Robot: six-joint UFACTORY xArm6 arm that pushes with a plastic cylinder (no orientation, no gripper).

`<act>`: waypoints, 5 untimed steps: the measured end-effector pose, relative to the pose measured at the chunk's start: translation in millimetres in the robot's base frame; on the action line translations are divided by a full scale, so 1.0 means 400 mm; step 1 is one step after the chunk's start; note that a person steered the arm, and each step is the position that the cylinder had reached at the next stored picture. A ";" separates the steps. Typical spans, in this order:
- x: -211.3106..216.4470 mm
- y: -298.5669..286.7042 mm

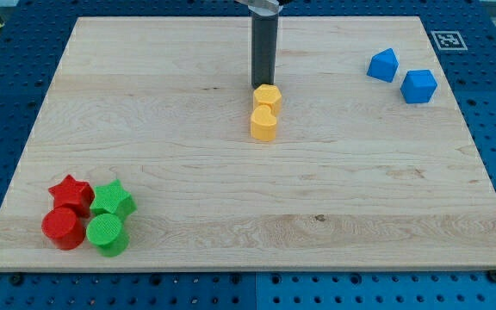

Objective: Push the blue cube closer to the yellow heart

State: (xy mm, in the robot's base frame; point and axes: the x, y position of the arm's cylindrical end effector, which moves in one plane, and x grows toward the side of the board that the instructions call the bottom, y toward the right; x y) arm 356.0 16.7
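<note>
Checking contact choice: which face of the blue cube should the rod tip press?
The blue cube on its right face, approached from the view's right: the yellow heart lies left and slightly lower. Far off, my tip sits just above the yellow hexagon.

the rod (263,47) is cut off at the view's top, its tip hidden behind the yellow hexagon (268,96)

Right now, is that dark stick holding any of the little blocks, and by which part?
Nothing is held. I have only a rod; my tip stands just above the upper yellow block in the view, at most touching it.
</note>
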 end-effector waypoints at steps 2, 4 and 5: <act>0.000 0.051; 0.075 0.294; 0.115 0.421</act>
State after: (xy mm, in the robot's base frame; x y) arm 402.0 185.1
